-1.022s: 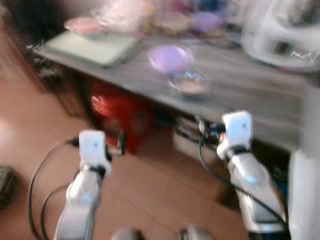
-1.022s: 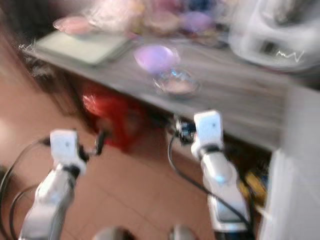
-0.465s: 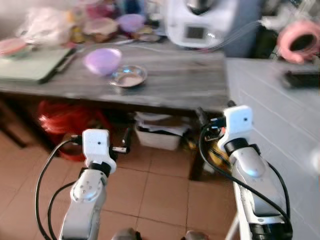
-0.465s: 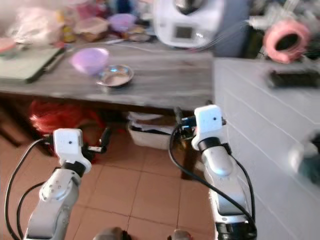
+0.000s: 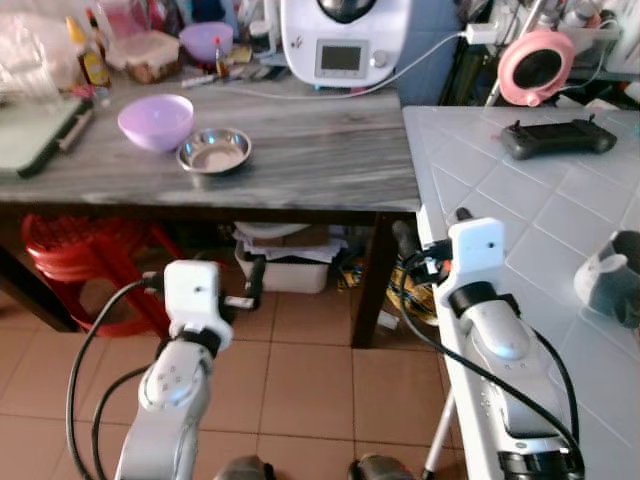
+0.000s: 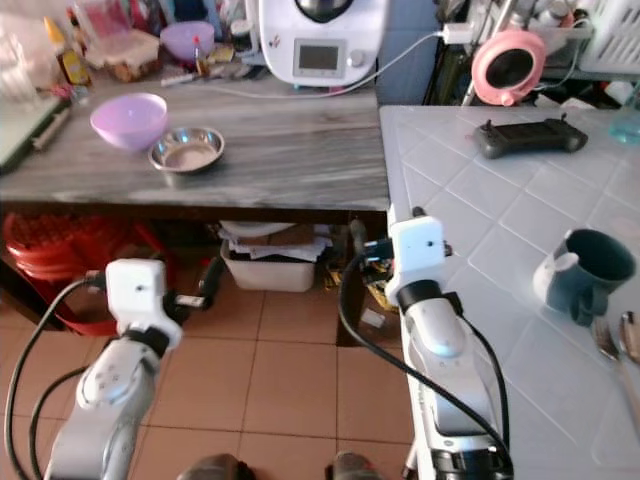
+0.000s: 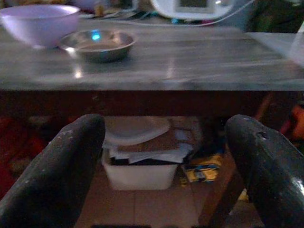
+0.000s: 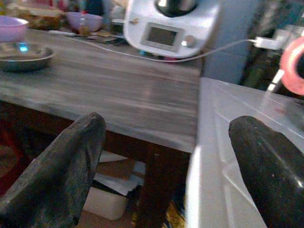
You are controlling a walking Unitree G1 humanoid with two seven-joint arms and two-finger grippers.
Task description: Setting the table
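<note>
Right now your left gripper (image 7: 164, 166) and right gripper (image 8: 166, 166) hang a little above table height, jaws wide, holding nothing. Ahead, the purple bowl (image 5: 155, 120) sits just beside the steel dish (image 5: 214, 151) on the grey wooden table (image 5: 320, 150); its edge stands between.

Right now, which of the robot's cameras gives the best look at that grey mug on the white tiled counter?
The right eye view: the grey mug shows whole, handle included, beside some cutlery. The left eye view catches it at the picture's edge, cut off.
</note>
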